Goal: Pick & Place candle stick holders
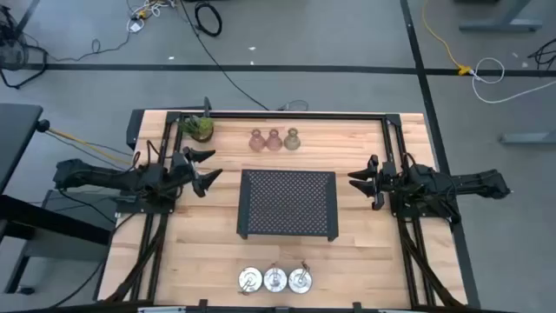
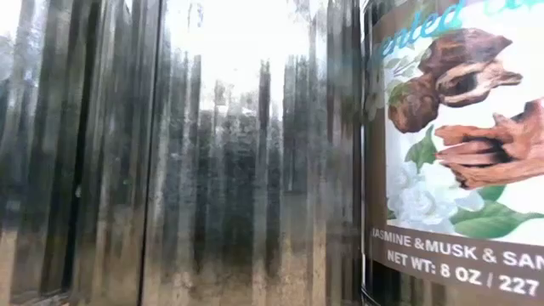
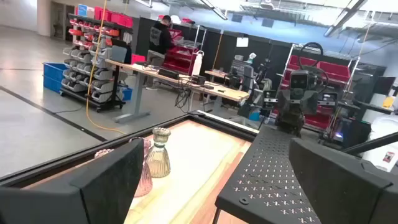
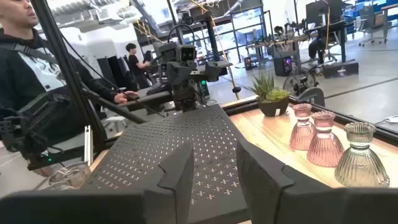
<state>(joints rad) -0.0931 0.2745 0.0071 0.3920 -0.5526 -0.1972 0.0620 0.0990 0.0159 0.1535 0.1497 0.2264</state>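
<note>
Three glass candle stick holders, two pink and one green, stand in a row at the table's far side. They also show in the right wrist view, where the green holder is nearest. Three silver candle tins sit in a row at the near edge. My left gripper hangs open left of the black perforated tray, and my right gripper stands right of it, open by a narrow gap. Neither has anything between its fingers.
A small potted plant stands at the far left corner. A black frame runs along the table's edges. The low view is filled by a shiny ribbed surface and a labelled jar. A person stands beyond the table.
</note>
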